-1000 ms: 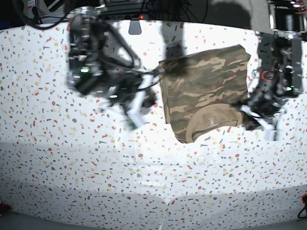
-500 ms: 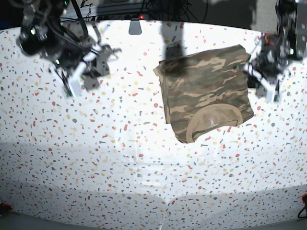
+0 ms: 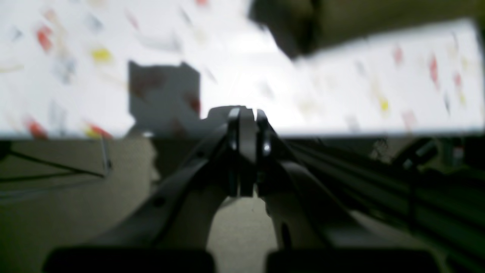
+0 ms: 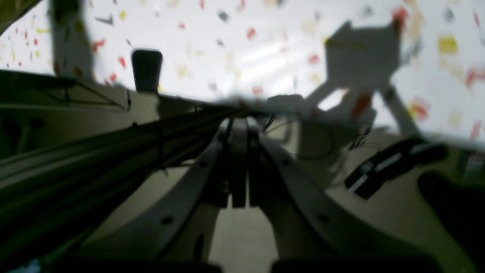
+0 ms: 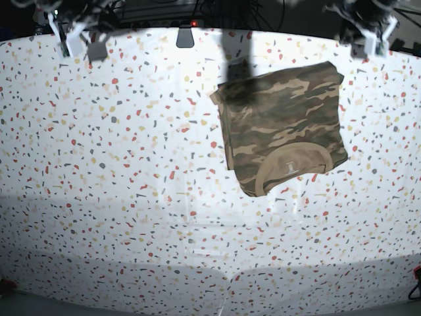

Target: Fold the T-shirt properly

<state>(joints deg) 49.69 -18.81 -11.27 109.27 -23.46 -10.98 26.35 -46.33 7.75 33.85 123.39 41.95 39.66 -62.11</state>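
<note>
Scanning from the base view's left, I see my right end effector [image 5: 77, 41] raised at the far top corner, its fingers pressed together on nothing. Right of centre, the T-shirt [image 5: 283, 125] lies folded on the speckled counter [image 5: 131, 197], collar toward me. My left end effector [image 5: 368, 36] hangs top right, likewise closed and empty.

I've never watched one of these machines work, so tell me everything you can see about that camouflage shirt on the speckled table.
The T-shirt is soft cloth in brown, olive and tan camouflage, folded into a compact, roughly rectangular bundle. Its tan ribbed collar faces the near edge. It lies flat and slightly askew on the table, right of centre; nothing else touches it.
</note>
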